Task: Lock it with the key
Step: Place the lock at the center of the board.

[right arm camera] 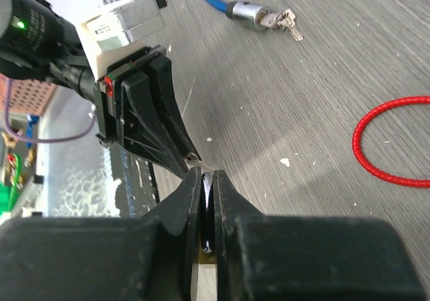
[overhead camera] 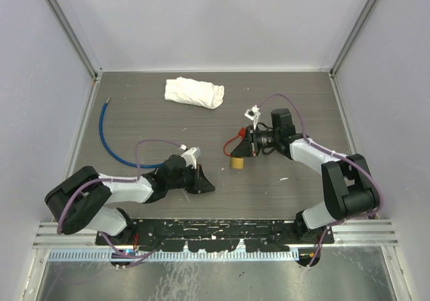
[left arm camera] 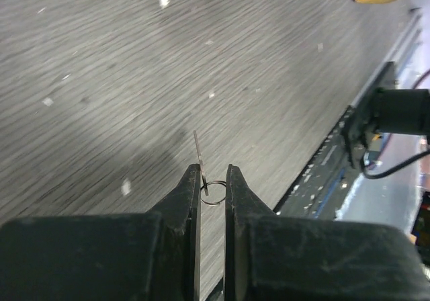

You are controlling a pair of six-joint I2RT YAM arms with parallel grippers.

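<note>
Left tool [left arm camera: 213, 173] clamped on key [left arm camera: 198, 150], blade forward; right tool [right arm camera: 205, 177] closed, apparently pinching padlock [overhead camera: 236, 162] mid-frame, steadying it.

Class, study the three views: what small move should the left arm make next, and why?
Probably open the left gripper to let the key go onto the table, away from the brass padlock. That gripper is shut on the key, the right gripper seems clamped on the padlock, and key and padlock are apart.
</note>
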